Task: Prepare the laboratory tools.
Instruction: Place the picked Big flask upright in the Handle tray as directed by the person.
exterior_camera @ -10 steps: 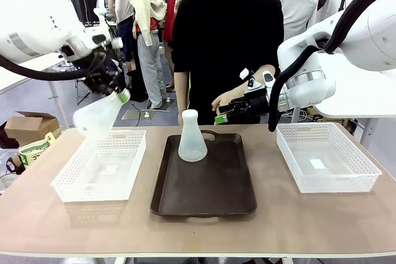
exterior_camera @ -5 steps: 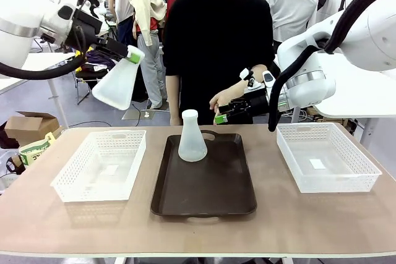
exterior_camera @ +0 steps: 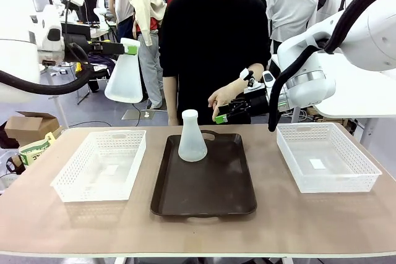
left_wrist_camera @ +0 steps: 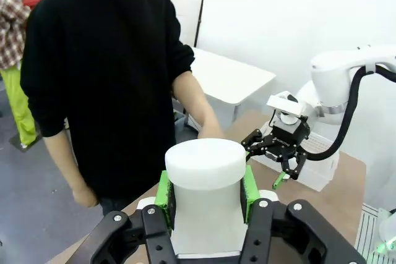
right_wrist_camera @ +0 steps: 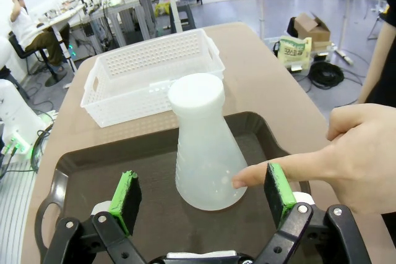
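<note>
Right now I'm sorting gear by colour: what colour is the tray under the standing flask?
Dark brown; the tray under the flask shows best in the front view.

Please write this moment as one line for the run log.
left gripper: shut on raised flask neck | right gripper: open, facing tray flask | person's hand: finger pointing toward tray flask | dark brown tray: on table

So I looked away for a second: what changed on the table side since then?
The left gripper, shut on one flask by its neck, swung it from tilted above the left basket up to upright, higher. The tray flask, the right gripper and the person's hand stayed.
</note>
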{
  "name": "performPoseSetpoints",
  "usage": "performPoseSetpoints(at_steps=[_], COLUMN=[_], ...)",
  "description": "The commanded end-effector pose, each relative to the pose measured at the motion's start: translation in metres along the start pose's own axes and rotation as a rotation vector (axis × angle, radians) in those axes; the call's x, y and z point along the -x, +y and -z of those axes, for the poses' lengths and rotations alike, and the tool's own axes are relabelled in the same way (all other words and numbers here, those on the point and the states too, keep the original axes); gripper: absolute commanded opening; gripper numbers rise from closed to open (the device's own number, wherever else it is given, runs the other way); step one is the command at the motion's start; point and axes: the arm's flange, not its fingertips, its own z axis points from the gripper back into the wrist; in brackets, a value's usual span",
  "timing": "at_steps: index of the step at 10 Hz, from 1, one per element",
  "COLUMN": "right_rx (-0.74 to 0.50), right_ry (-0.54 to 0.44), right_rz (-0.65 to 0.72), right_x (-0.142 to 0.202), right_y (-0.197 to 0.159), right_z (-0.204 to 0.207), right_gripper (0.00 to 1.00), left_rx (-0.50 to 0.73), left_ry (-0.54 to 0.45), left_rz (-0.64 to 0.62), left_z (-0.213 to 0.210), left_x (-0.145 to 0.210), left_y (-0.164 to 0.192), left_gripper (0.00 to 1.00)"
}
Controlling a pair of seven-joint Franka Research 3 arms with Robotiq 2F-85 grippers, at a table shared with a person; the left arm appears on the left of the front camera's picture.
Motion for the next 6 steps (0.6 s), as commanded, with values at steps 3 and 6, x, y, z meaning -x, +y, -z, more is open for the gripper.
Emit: performPoseSetpoints(at_steps=[3, 6], right_rx=[0.001, 0.001], right_ry=[0.002, 0.002], right_rz=[-0.006, -0.006], right_x=[0.0, 0.0], right_y=[-0.002, -0.002], right_z=[0.002, 0.002], right_gripper=[1.0, 1.0], left_rx=[0.038, 0.042], left_ry=[0.006, -0.022], left_rz=[0.019, 0.152], left_z=[0.002, 0.028], left_x=[-0.002, 0.04], left_y=[-0.003, -0.057], left_gripper=[0.0, 0.0])
